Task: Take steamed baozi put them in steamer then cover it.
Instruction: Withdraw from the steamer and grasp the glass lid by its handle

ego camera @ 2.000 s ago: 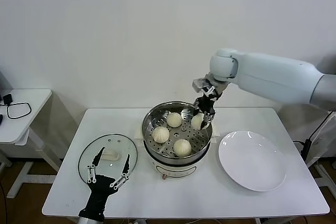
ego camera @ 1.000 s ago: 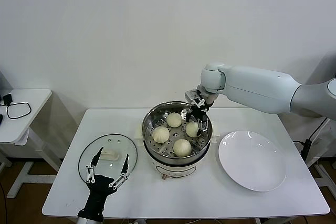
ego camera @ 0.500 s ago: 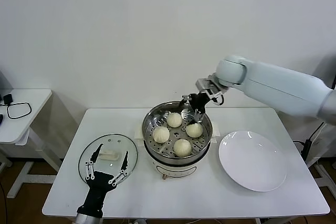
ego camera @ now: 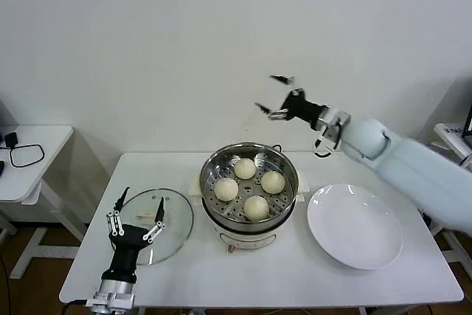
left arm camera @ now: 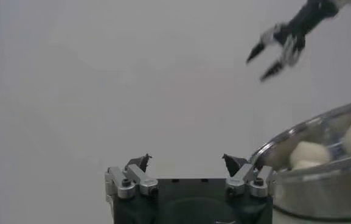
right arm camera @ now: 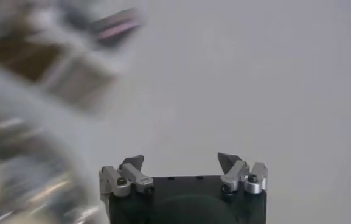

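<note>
- Table (ego camera: pixel 310 278): a white, flat, matte rectangle was seen carrying the whole setup.
- Steamer (ego camera: pixel 249 154): a round, shiny steel pot on a white base was placed mid-table toward the back edge; a perforated tray was seen inside.
- Cover (ego camera: pixel 177 215): a round clear glass lid with a metal rim was laid flat near the left edge, toward the front; its handle was visible between the left gripper's jaws.
- Plate (ego camera: pixel 355 226): a flat white glossy round was set toward the right edge, just beside the steamer.
- Steamed baozi (ego camera: pixel 256 206): four smooth, domed, cream buns were seen on the tray, apart from one another; loading was judged complete.
- Step in hand was judged to be covering. The lid should be gripped at its centre handle, lifted level, centred over the pot rim and lowered flat; glass on steel was judged slippery, so a firm squeeze was advised.
- Left gripper (ego camera: pixel 135 217): it was poised over the cover, jaws released, nothing held.
- Right gripper (ego camera: pixel 274 97): it was raised above the back edge, well clear of the pot, jaws spread, empty.
</note>
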`<move>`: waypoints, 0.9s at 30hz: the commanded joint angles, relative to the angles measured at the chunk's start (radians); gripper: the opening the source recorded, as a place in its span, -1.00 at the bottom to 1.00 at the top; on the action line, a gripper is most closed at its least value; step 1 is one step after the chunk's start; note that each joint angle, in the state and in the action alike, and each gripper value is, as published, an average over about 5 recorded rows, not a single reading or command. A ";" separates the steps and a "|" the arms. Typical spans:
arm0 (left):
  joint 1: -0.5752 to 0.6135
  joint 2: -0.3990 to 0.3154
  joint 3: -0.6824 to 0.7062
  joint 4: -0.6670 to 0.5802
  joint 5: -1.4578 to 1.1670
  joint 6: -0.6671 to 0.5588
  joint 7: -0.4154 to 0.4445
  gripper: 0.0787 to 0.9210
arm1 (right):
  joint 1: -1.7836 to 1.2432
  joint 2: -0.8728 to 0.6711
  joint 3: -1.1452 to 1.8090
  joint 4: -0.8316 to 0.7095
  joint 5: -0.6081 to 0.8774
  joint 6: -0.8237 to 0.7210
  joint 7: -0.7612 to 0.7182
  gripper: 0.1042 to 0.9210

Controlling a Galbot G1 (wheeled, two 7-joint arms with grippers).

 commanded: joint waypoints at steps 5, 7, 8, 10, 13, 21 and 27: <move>-0.109 0.050 -0.056 0.302 0.665 0.047 -0.061 0.77 | -0.843 0.126 0.845 0.019 -0.082 0.119 0.343 0.76; -0.105 0.055 -0.073 0.329 0.750 0.050 -0.057 0.77 | -0.894 0.162 0.894 0.029 -0.084 0.122 0.324 0.76; -0.101 0.056 -0.081 0.340 0.789 0.046 -0.057 0.77 | -0.916 0.176 0.913 0.035 -0.084 0.122 0.314 0.76; -0.091 0.058 -0.096 0.353 0.859 0.028 -0.058 0.77 | -0.961 0.207 0.945 0.046 -0.087 0.124 0.294 0.76; -0.081 0.055 -0.104 0.372 0.928 -0.014 -0.084 0.77 | -1.006 0.246 0.969 0.051 -0.097 0.128 0.275 0.76; -0.107 0.046 -0.080 0.457 0.992 -0.059 -0.128 0.77 | -1.050 0.322 0.970 0.043 -0.134 0.135 0.254 0.76; -0.157 0.038 -0.075 0.514 1.040 -0.041 -0.143 0.77 | -1.061 0.351 0.967 0.048 -0.153 0.136 0.248 0.76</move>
